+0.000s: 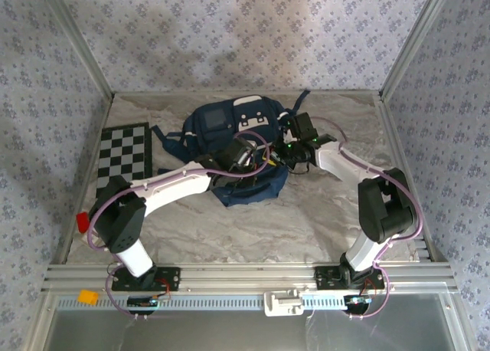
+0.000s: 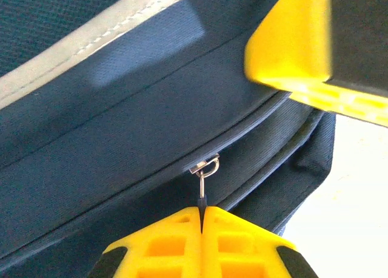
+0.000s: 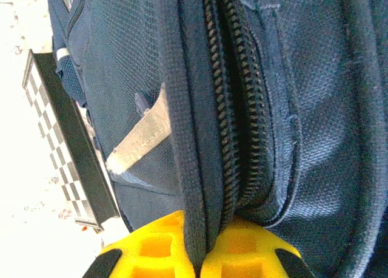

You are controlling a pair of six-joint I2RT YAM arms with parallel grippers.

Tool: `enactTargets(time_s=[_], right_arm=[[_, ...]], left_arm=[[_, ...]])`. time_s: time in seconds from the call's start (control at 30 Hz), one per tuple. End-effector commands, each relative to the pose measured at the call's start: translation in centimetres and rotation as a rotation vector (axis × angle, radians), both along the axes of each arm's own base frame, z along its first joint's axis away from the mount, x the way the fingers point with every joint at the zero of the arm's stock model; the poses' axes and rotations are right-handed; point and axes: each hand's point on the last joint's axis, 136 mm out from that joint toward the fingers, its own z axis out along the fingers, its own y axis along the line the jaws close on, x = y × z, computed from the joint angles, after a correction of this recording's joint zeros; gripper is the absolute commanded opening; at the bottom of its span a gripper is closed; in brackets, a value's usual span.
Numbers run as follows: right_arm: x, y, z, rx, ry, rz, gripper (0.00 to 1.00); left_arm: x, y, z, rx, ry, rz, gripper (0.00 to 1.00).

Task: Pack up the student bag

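Observation:
The student bag (image 1: 222,125), navy with white trim, lies at the middle back of the table. Both grippers meet over its right middle. My left gripper (image 1: 243,155) is shut on the dark tab of a metal zipper pull (image 2: 204,181), and its yellow fingertips (image 2: 182,235) press together right below the slider. My right gripper (image 3: 200,241) is shut on a fold of the bag's fabric edge beside the black zipper teeth (image 3: 233,108), which stand partly apart. In the left wrist view a yellow finger of the right gripper (image 2: 291,47) sits at the upper right, close above the bag.
A black-and-white checkered board (image 1: 125,155) lies left of the bag, beside its strap. A small red object (image 1: 81,221) sits at the left table edge, and an orange one (image 1: 87,296) on the front rail. Metal frame posts and patterned walls enclose the table.

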Motion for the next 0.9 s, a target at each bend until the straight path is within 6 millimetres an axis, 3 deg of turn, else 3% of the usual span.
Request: enactTargets(time_s=[0.0, 0.2, 0.37, 0.5, 0.6, 0.7, 0.8, 0.87], right_arm=[[1.7, -3.4, 1.1, -0.036, -0.068, -0.019, 0.0], [1.8, -6.6, 3.4, -0.133, -0.099, 0.07, 0.0], [1.8, -8.6, 4.1, -0.092, -0.072, 0.078, 0.0], [1.6, -8.7, 4.6, -0.052, -0.066, 0.101, 0.0], [1.1, -8.7, 4.1, -0.071, -0.049, 0.122, 0.0], [0.7, -8.8, 3.3, -0.072, -0.025, 0.116, 0.0], [0.7, -9.0, 2.8, -0.088, -0.027, 0.086, 0.01], [0.5, -9.3, 2.7, -0.116, -0.026, 0.063, 0.2]], left_arm=[[-1.1, 2.4, -0.6, 0.103, 0.02, -0.007, 0.0], [-1.3, 7.4, -2.1, 0.216, -0.08, -0.038, 0.0], [1.8, 9.7, -2.0, 0.256, -0.212, -0.023, 0.0], [4.0, 11.3, -2.6, 0.251, -0.24, 0.018, 0.0], [5.9, 11.8, -2.5, 0.25, -0.237, 0.055, 0.0], [7.1, 10.8, -2.4, 0.224, -0.237, 0.052, 0.0], [6.7, 9.3, -2.8, 0.194, -0.193, 0.006, 0.0], [5.5, 9.0, -3.0, 0.193, -0.169, -0.01, 0.0]])
